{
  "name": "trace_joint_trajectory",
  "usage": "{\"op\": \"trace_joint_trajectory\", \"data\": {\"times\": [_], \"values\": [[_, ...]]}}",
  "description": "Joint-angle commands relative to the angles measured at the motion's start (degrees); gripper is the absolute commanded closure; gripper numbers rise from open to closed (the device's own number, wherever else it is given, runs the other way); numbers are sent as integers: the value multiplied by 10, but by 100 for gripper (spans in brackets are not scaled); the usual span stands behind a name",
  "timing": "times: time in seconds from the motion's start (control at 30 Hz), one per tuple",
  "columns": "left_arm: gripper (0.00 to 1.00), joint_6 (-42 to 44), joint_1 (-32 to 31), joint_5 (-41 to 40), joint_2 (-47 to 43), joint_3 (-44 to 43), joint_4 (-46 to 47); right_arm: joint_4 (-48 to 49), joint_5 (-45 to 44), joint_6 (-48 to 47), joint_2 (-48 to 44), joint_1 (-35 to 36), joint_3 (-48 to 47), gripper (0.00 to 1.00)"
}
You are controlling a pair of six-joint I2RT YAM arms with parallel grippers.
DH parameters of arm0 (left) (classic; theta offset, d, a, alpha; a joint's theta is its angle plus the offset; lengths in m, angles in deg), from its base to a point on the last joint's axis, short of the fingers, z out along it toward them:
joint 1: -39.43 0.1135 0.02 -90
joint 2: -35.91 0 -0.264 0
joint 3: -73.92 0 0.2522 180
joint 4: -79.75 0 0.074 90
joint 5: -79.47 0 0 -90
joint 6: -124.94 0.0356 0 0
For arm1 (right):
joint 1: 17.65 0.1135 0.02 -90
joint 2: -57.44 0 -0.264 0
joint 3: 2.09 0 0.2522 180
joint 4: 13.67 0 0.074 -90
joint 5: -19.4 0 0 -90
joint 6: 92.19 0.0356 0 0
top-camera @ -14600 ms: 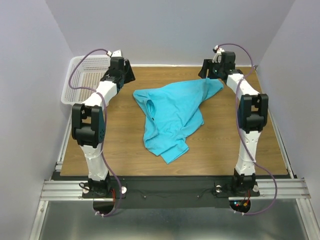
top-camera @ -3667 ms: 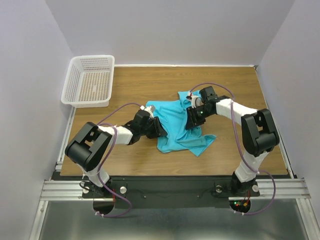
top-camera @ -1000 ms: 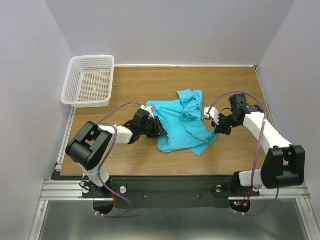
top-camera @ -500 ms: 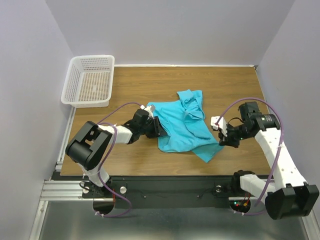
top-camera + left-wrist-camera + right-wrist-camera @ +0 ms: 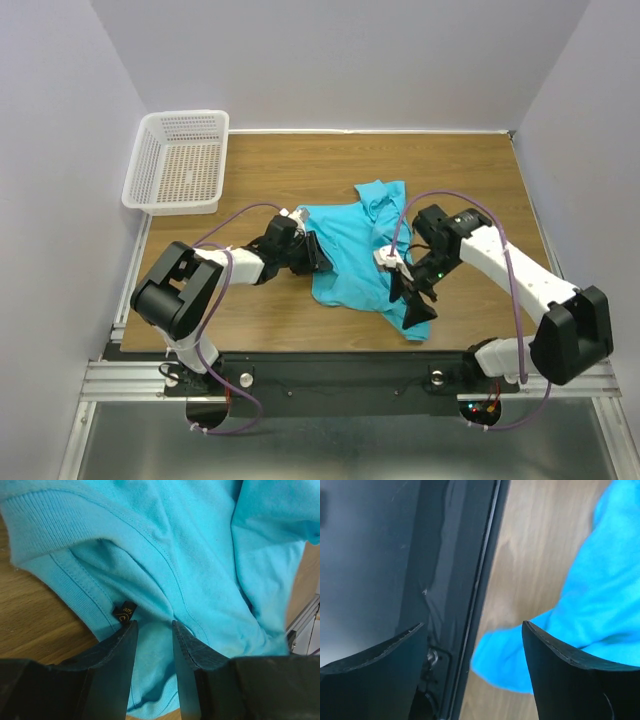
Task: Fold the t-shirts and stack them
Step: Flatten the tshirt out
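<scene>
The turquoise-blue t-shirt (image 5: 355, 245) lies crumpled on the middle of the wooden table (image 5: 300, 165). My left gripper (image 5: 312, 252) rests low at the shirt's left edge. In the left wrist view its jaws (image 5: 152, 625) stand partly open, with neck fabric (image 5: 200, 555) between the tips and the dark label (image 5: 124, 613) at the left fingertip. My right gripper (image 5: 415, 302) hovers over the shirt's near-right corner. In the right wrist view it (image 5: 472, 625) is wide open and empty, with the blurred shirt corner (image 5: 505, 665) below it.
A white mesh basket (image 5: 180, 160) stands at the far left corner. The black front rail (image 5: 340, 365) runs just beyond the shirt's near corner and shows in the right wrist view (image 5: 470, 580). Grey walls close in on three sides.
My right gripper has swung nearer, from beside the shirt's right side to above its near-right corner. That corner now reaches further toward the front edge. The left gripper has moved down to the shirt's left edge.
</scene>
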Motion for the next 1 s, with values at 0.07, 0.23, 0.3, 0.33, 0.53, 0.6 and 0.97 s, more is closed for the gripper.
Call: {"op": "trace_joint_trajectory", "data": {"times": [0.07,0.23,0.3,0.33,0.53,0.6,0.97], "values": [[54,25,5,-30,11,0,-66,258,-108,288,-45,-22,-53,19],[54,26,4,-29,14,-1,-62,397,-255,498,-16,-55,-36,32],[54,25,4,-26,16,-1,-60,406,-260,533,16,-55,-33,52],[54,25,5,-26,16,-1,-59,419,-263,569,42,-56,-32,54],[54,17,5,-23,16,4,-47,462,-306,636,97,-55,-58,43],[54,18,5,-23,17,4,-45,470,-316,648,114,-55,-70,43],[54,17,4,-22,14,5,-42,497,-325,680,225,-58,-114,93]]}}
